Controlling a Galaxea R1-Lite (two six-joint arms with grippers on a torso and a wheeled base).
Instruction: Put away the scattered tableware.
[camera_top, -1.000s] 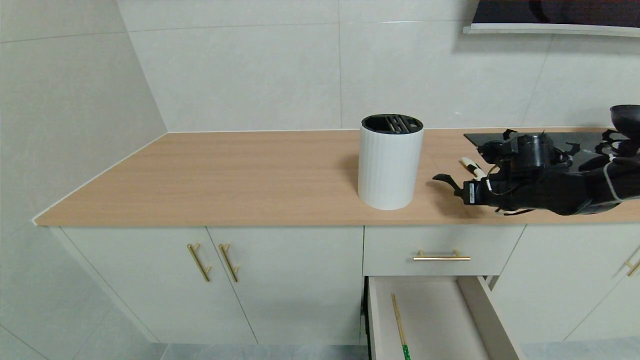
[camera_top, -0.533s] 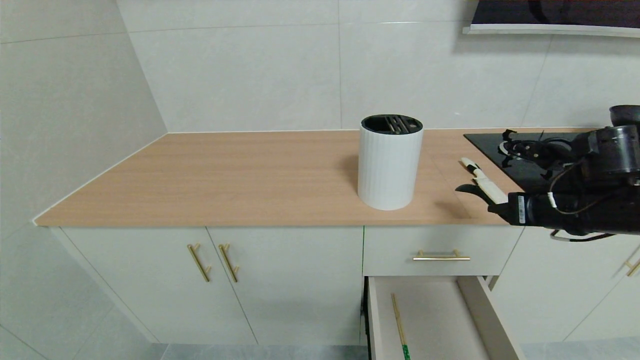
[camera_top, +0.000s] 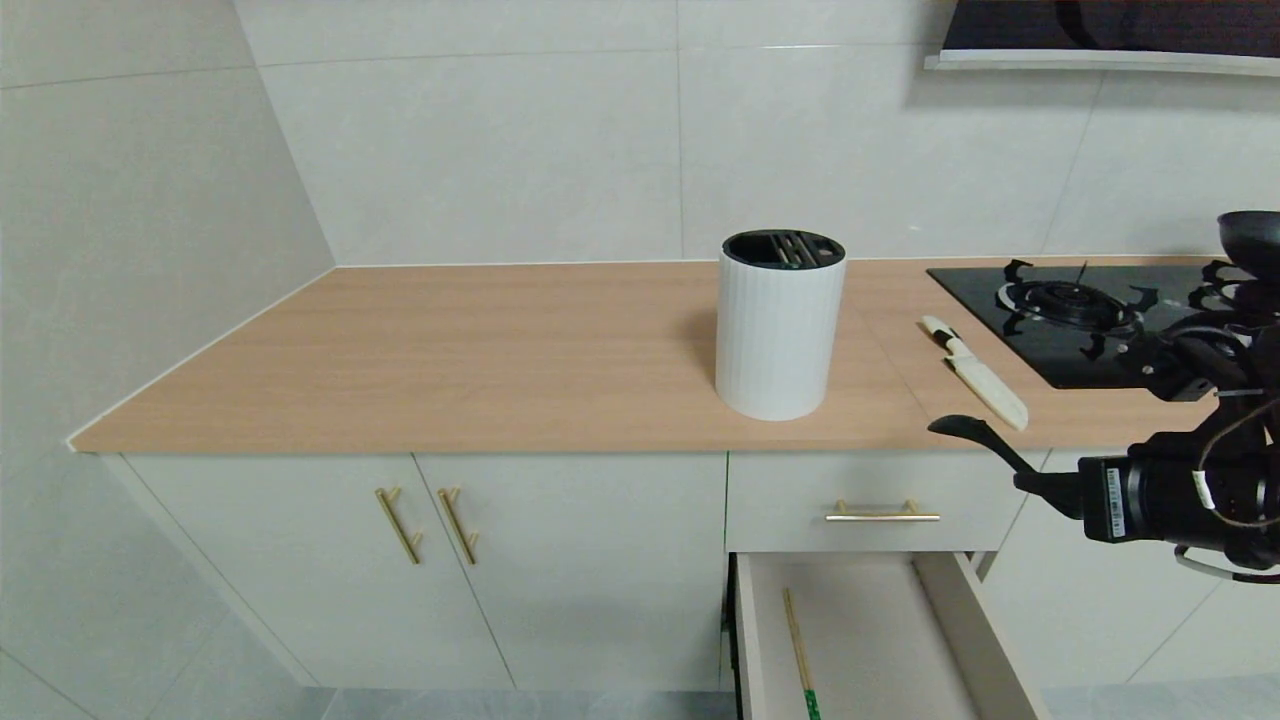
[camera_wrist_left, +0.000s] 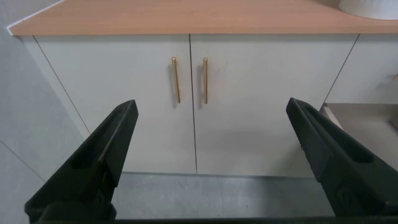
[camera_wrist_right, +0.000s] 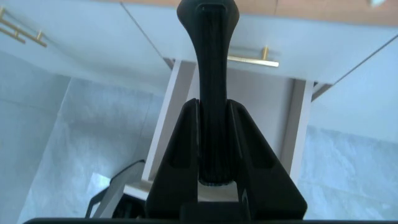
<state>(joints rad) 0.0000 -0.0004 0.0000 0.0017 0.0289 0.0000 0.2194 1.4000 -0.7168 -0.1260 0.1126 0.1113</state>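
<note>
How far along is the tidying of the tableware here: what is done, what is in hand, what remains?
Done: chopsticks lie in the open drawer. In hand: a black spoon-like utensil, held by the right pincer before the counter edge, and the left pincer is open, facing cupboard doors. Left: the knife lies on the counter beside the white holder.

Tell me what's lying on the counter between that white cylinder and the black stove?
A pale knife lies flat on the counter, touching neither the white cylinder nor the stove; the head view shows it.
</note>
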